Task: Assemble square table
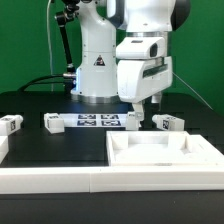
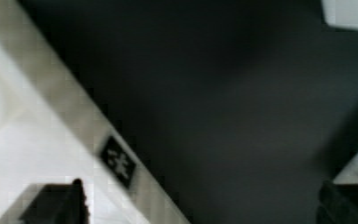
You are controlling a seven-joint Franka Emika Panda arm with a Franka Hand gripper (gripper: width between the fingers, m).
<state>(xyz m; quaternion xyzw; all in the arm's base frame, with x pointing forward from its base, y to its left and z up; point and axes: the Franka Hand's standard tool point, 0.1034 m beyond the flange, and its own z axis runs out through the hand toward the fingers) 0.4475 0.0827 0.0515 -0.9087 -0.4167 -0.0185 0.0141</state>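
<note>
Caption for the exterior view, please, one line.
Open gripper hovers near a white leg beside the marker board, behind the square tabletop.

Marker board (image 1: 97, 121) flat on black table (image 1: 60, 143). Long white border wall (image 1: 55, 180) along near edge. Green backdrop (image 1: 25, 40) behind.

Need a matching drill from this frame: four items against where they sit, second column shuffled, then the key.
1. tabletop slab
2. marker board
3. leftmost leg
4. gripper

A. at the exterior view's left edge
B. raised, open, toward the exterior view's right of the marker board
C. flat in front of the robot base
D. nearest the camera, on the exterior view's right

Pairs: 1-D, 2-C, 3-A, 4-B
</note>
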